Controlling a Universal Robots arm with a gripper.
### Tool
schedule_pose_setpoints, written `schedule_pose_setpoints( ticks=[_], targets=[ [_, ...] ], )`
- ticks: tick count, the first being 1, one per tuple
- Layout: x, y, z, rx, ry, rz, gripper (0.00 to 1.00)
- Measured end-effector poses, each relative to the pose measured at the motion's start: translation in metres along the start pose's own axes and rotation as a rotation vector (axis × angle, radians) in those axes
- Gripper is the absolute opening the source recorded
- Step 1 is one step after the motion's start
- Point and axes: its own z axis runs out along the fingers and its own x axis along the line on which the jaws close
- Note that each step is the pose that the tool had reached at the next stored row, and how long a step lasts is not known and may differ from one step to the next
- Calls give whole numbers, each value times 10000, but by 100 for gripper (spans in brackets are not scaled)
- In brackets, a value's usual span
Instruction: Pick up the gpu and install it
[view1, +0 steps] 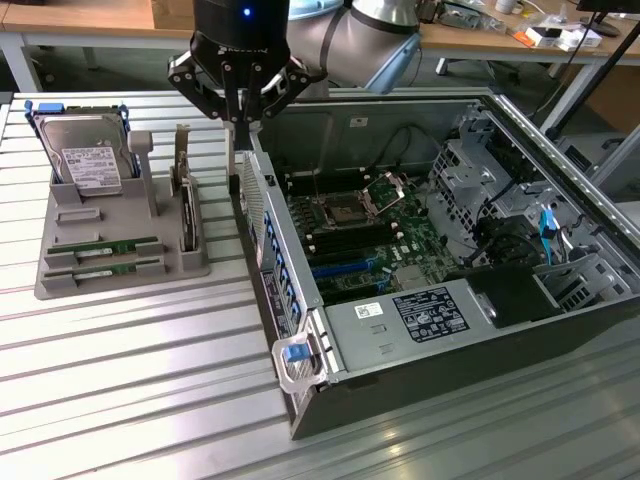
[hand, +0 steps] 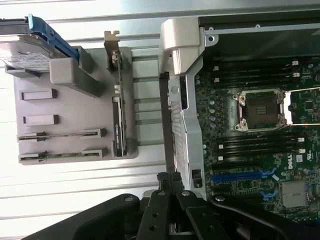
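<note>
Over the seam between the grey tray (view1: 60, 285) (hand: 65, 107) and the open computer case (view1: 500, 330), the gripper (view1: 240, 135) (hand: 170, 179) hangs pointing down, its fingers drawn tight together. I cannot make out anything pinched between them.

Directly beneath it runs the case's perforated rear wall (view1: 265, 235). Just beside that, on the tray, a dark card with a metal bracket (view1: 185, 210) (hand: 118, 120) stands on edge.

A green RAM stick (view1: 105, 247) (hand: 60, 135) lies flat in a tray slot on the far side of that card from the gripper and well apart from it. A second green stick (view1: 100, 268) (hand: 60, 154) lies parallel in the next slot.

At the tray's other end a silver hard drive (view1: 90, 160) (hand: 25, 55) stands upright. Inside the case the motherboard (view1: 370, 245) (hand: 250, 165) lies exposed, its CPU socket (view1: 340, 210) (hand: 260, 110) uncovered. Tray and case rest on a ribbed metal table (view1: 150, 400).
</note>
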Motion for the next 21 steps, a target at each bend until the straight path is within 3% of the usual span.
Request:
schedule_pose_setpoints(
  ticks=[21],
  targets=[
    [323, -24, -10, 1, -1, 0, 10]
  ],
)
